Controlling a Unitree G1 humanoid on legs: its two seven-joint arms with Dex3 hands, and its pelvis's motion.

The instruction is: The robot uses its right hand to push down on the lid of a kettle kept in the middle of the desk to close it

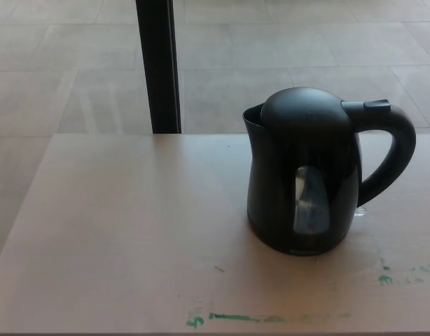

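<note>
Black kettle (302, 175), upright on pale tabletop (117, 231), right of centre; handle (393, 154) to my feed's right, spout to left. Domed lid (304, 108) sits down on body; clear water window (311, 201) faces cam. Green paint marks (232, 318) along near edge. Dark post (159, 66) behind, on tiled floor (61, 56). Neither hand in my feed, so finger state can't be told.

No text, label, brand or number can be read. The green marks (232, 318) on the counter (131, 231) near its front edge are only smears, and the kettle (306, 175) shows no readable print.
</note>
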